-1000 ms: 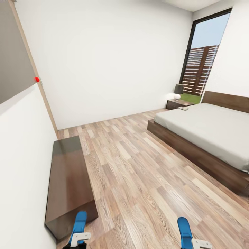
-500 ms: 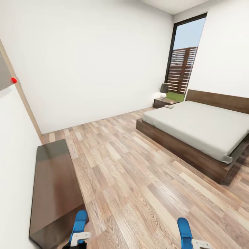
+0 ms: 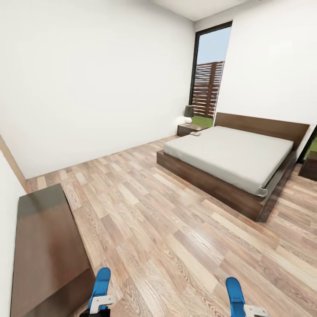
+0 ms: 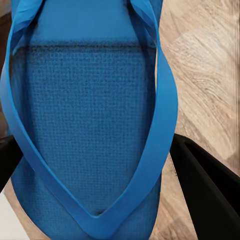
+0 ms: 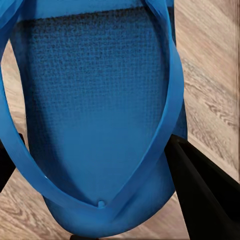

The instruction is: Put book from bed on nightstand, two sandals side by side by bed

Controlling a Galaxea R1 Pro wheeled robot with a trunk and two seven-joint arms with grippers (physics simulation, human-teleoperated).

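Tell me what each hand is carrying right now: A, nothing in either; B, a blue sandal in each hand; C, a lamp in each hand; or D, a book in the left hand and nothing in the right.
B: a blue sandal sits between the dark fingers of the left hand, and another between those of the right hand; both sandals also show low in the head view.

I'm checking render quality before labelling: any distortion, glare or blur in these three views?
Head view: wide-angle stretch, so the walls and window lean; soft gloss on the bench top; the bed is evenly lit, with faint shadow. Left wrist view: the sandal is close but its weave is sharp. Right wrist view: the other sandal is likewise sharp, and the floor grain is clear.
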